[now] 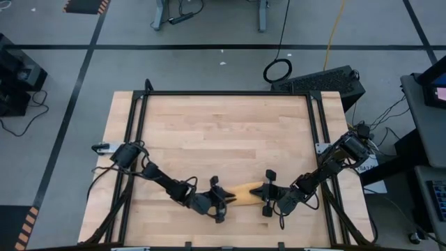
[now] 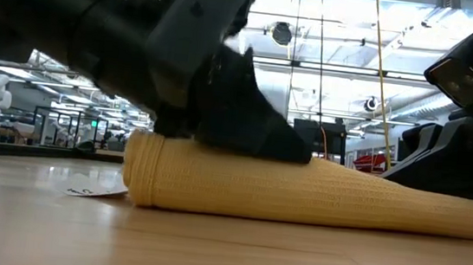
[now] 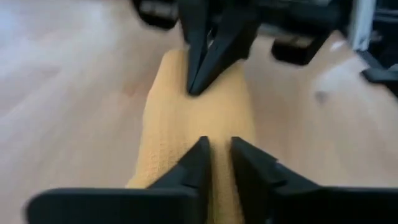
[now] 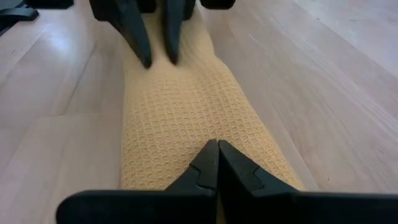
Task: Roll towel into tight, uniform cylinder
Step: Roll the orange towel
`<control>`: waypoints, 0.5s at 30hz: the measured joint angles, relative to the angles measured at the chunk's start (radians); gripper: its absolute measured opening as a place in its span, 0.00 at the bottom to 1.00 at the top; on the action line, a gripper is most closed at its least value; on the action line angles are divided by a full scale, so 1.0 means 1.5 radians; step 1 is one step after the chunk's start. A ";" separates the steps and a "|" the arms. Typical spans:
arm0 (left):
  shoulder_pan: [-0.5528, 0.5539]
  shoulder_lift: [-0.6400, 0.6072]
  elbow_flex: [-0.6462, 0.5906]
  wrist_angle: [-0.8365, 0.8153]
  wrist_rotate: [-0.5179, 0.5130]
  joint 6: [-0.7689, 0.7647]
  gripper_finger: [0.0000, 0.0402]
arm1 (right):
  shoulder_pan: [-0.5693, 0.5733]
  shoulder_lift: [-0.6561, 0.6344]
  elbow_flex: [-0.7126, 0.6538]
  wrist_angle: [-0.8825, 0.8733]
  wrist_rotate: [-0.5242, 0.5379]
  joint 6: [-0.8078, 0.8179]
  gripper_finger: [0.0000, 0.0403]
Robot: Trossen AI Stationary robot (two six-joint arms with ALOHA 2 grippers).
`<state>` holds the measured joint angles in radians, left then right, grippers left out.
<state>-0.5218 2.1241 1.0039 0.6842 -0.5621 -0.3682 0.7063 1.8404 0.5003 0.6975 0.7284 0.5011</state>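
Between the two grippers lies the rolled towel [image 1: 245,190]; left gripper [image 3: 216,149] rests on one end, fingers slightly parted, right gripper [image 4: 217,148] clenched on the other.

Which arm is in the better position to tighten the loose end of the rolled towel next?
Probably the left. The left gripper rests on the towel with fingers slightly apart, so it could pinch the cloth. The right gripper presses its end with fingers shut.
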 joint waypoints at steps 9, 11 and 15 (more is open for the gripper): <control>-0.012 -0.030 0.000 0.000 0.000 0.034 0.02 | 0.000 0.000 0.000 -0.001 0.000 0.003 0.00; -0.012 -0.024 0.001 -0.044 -0.006 -0.015 0.03 | 0.000 0.000 0.000 -0.001 0.000 0.004 0.00; -0.017 -0.003 0.001 -0.089 -0.032 -0.084 0.03 | 0.000 0.000 0.000 -0.003 0.000 0.004 0.00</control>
<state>-0.5472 2.1202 1.0057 0.5506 -0.6108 -0.4947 0.7063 1.8404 0.5003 0.6937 0.7280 0.5072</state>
